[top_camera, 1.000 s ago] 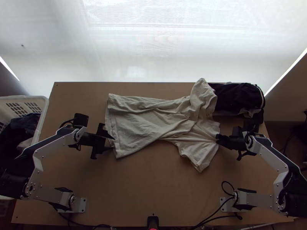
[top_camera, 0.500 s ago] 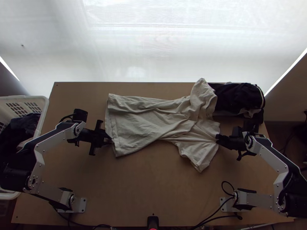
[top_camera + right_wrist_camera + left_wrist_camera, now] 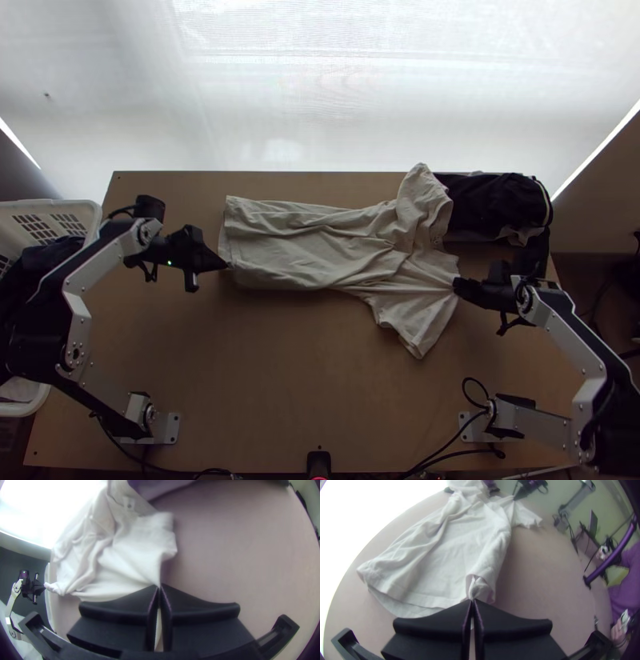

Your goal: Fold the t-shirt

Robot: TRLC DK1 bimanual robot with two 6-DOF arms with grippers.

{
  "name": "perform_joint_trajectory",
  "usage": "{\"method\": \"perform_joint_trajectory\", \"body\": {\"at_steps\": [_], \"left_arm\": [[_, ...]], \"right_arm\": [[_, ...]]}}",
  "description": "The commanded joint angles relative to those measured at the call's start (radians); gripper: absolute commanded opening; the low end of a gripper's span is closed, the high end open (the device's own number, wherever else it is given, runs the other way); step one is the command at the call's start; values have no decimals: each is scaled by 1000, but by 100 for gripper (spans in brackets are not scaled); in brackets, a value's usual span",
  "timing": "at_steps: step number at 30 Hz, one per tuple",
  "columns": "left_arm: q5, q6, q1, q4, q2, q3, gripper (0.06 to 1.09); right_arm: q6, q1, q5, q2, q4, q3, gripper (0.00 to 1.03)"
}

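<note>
The shirt (image 3: 320,240) lies spread but creased across the table (image 3: 320,384), its hem toward the left arm and its collar toward the right. The left gripper (image 3: 472,600) pinches the near hem corner, fingers pressed together, and the cloth there curls up and inward. The right gripper (image 3: 159,586), also closed, nips the near shoulder area. Holding both ends of one side probably keeps that edge taut, so it can be folded lengthwise over the body. Dark cloth (image 3: 492,204) sits beside the collar, perhaps set aside there.
</note>
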Motion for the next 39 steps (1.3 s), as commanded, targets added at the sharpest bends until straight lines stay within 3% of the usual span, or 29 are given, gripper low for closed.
{"method": "perform_joint_trajectory", "body": {"at_steps": [1, 7, 15, 20, 27, 31, 36, 39], "left_arm": [[111, -246, 143, -305, 57, 240, 9], [157, -208, 238, -549, 8, 403, 9], [255, -222, 309, -859, 4, 756, 9], [308, -292, 338, -899, -31, 924, 9], [371, -366, 336, -924, -94, 998, 9], [354, -433, 336, -786, -200, 1029, 9], [206, -795, 339, -309, -335, 981, 9], [190, -961, 344, -144, -335, 995, 9]], "right_arm": [[-3, 1, 18, -255, -51, 131, 3], [-20, -65, 45, -381, -80, 368, 3], [46, -7, 113, -470, -30, 539, 3], [57, 4, 116, -500, 13, 599, 3], [66, 4, 128, -536, 23, 665, 3], [66, 5, 137, -537, 12, 722, 3], [78, 32, 136, -462, 7, 834, 3], [82, 65, 139, -394, 6, 915, 3]]}}
